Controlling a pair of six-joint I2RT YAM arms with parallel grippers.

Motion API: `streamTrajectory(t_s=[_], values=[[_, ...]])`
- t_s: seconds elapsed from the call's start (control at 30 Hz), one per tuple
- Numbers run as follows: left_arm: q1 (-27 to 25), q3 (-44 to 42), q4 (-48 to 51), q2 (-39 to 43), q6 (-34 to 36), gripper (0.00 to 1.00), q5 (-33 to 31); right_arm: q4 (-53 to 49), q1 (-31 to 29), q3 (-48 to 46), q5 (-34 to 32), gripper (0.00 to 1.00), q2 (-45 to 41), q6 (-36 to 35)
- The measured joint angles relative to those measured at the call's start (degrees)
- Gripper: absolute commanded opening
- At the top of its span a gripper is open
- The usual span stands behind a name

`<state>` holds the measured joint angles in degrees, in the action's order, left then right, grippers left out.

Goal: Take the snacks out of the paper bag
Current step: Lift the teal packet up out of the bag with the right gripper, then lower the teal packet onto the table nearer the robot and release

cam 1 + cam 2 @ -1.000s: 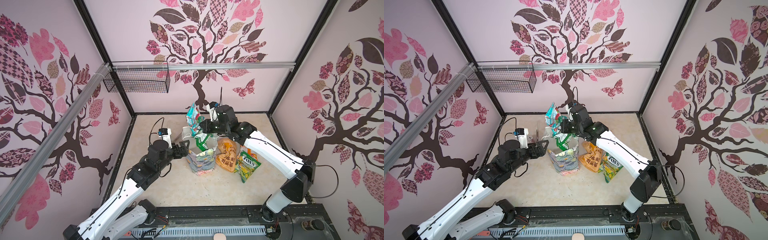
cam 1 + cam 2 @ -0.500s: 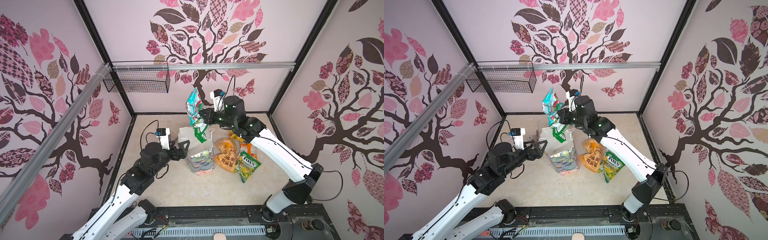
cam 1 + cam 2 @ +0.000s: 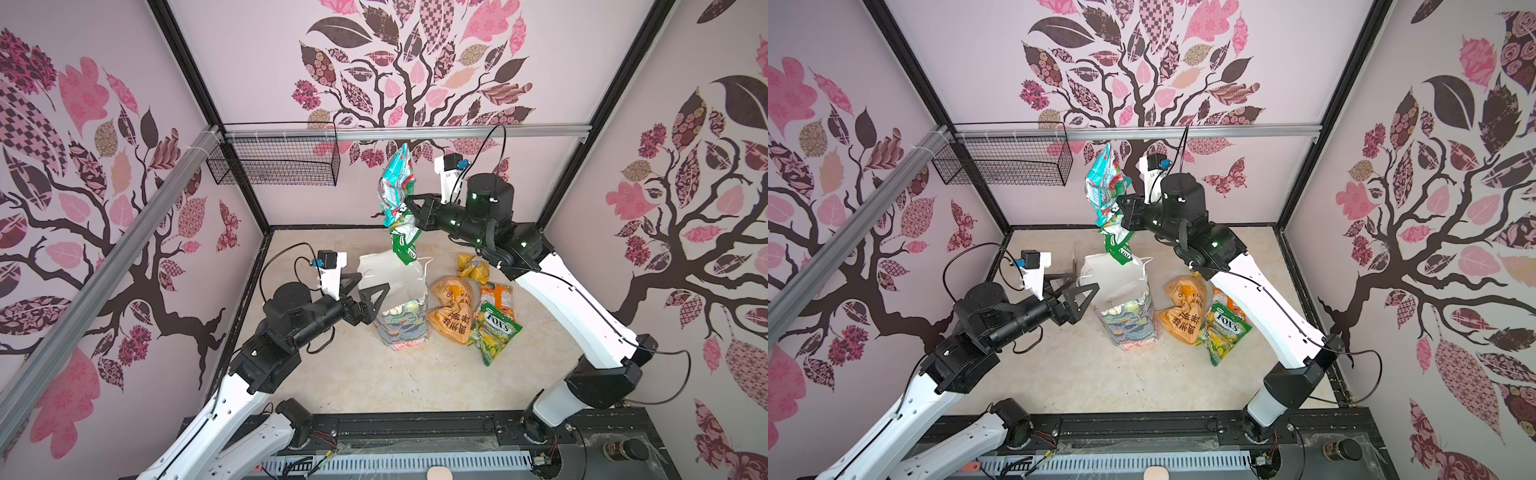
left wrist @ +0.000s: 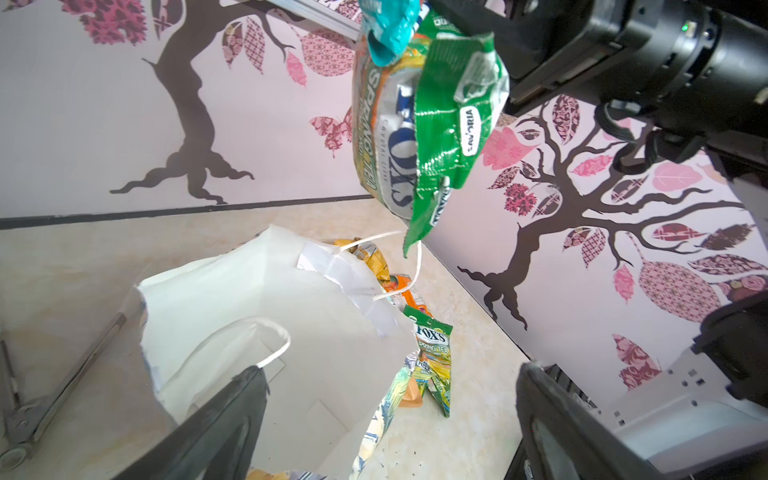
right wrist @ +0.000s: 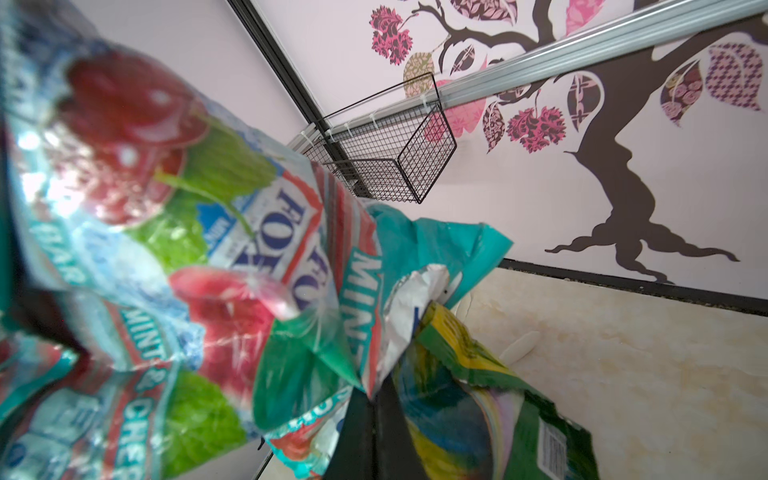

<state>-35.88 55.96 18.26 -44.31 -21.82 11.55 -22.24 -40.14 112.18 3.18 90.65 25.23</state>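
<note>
Crinkly teal-red packet (image 3: 395, 183) and green packet (image 3: 401, 243), both clamped in my right jaws above the paper bag (image 3: 405, 324), could slip free; left jaws stand apart.

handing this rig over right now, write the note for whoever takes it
Left gripper: open, by the rim of the paper bag, gripping nothing.
Right gripper: shut on the teal-red packet and a green packet, high above the bag.
Done: large orange packet, small yellow packet, orange-white packet and FOX'S packet lie on the table right of the bag in both top views.
Left: set the held packets down; check the bag's bottom, partly hidden in the left wrist view.
</note>
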Motion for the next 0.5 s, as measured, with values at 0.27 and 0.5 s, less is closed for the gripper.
streamTrajectory(t_s=[0.27, 0.5], values=[[-1.31, 4.39, 1.73, -1.66, 4.55, 0.96, 4.92, -1.03, 0.0, -6.4, -7.61, 0.04, -8.7, -3.21], [-3.76, 7.74, 6.4, -3.87, 10.8, 0.99, 5.03, -0.92, 0.07, -21.44, -14.82, 0.02, -22.6, -3.87]])
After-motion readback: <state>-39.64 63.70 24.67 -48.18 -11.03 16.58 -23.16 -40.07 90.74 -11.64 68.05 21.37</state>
